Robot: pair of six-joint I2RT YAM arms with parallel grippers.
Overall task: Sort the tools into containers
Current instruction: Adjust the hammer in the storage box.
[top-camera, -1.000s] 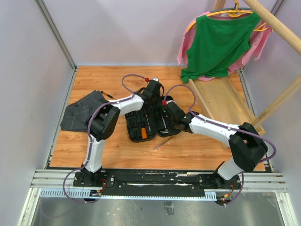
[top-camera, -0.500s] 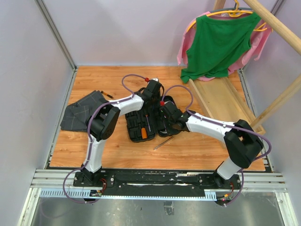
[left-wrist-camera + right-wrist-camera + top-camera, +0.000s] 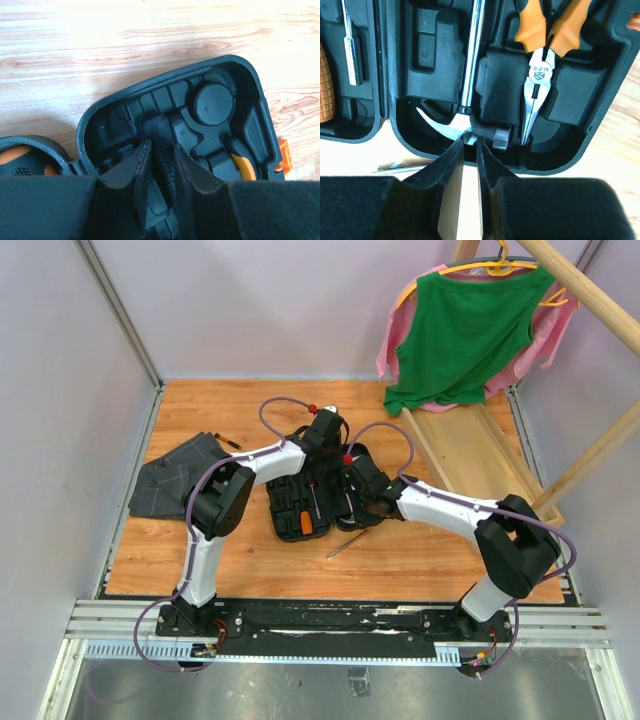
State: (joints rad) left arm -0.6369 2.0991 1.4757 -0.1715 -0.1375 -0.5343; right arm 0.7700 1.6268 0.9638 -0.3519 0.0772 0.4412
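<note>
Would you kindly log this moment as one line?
left fingers apart inside case; right fingers at hammer head, grip unclear; pliers stowed; screwdriver outside case

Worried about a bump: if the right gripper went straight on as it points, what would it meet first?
The hammer, at its head, lying in the case directly at the right gripper tips; it may already be touching.

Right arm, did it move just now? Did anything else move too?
The right arm's end effector moved down a little over the black plastic rounded tool case, then almost stopped. Whether it grabbed anything, I cannot tell. The left arm's end effector, the thin loose screwdriver beside the case and the dark grey folded cloth stayed put.
</note>
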